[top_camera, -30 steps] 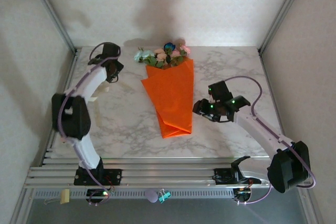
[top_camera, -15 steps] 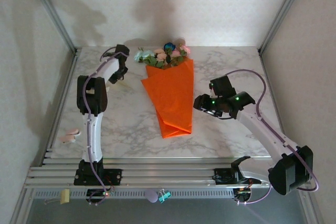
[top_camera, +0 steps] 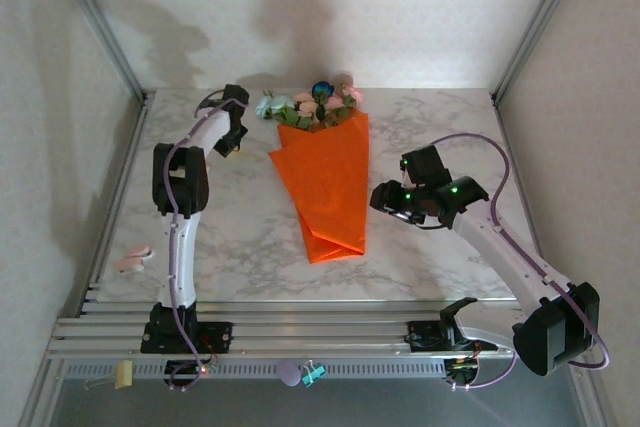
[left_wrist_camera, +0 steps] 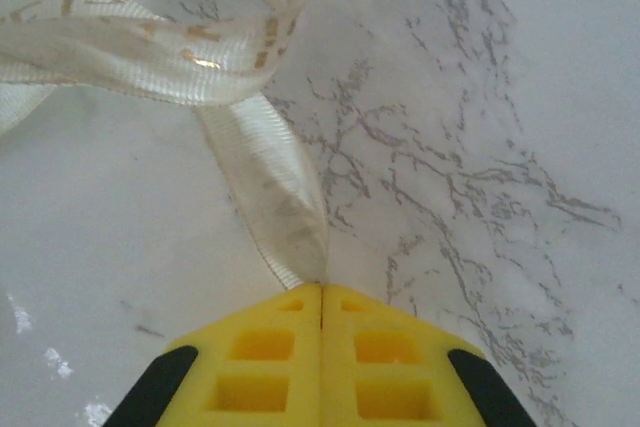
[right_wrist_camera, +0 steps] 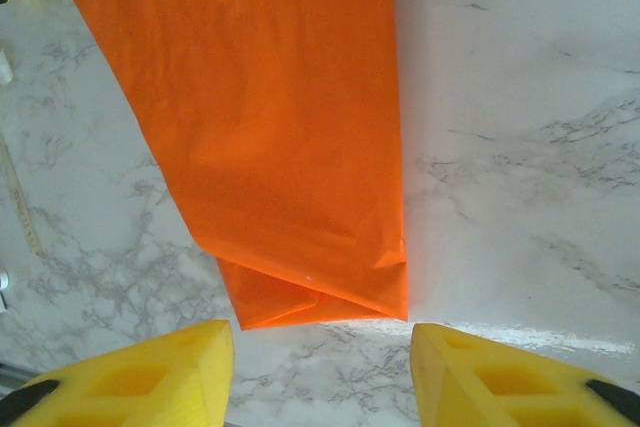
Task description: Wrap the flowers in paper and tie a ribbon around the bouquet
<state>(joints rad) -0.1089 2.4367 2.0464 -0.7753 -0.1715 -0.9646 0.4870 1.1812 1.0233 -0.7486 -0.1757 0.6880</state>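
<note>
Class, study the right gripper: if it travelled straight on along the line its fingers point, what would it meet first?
Probably the folded lower end of the orange paper, lying straight ahead of the open right gripper; height is unclear, so it might touch the table first.

Dim soft light, grey shadows on pale back wall (top_camera: 330, 7) at twelve o'clock, right wrist glare on white marbled tabletop (right_wrist_camera: 520, 197) at six

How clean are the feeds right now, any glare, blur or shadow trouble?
Top external: dim, even light, soft shadows on the back wall, bouquet readable. Left wrist: ribbon sharp, small glare specks on the table lower left. Right wrist: paper crisp, glare band on the table beside its folded end, own fingers blurred.
</note>
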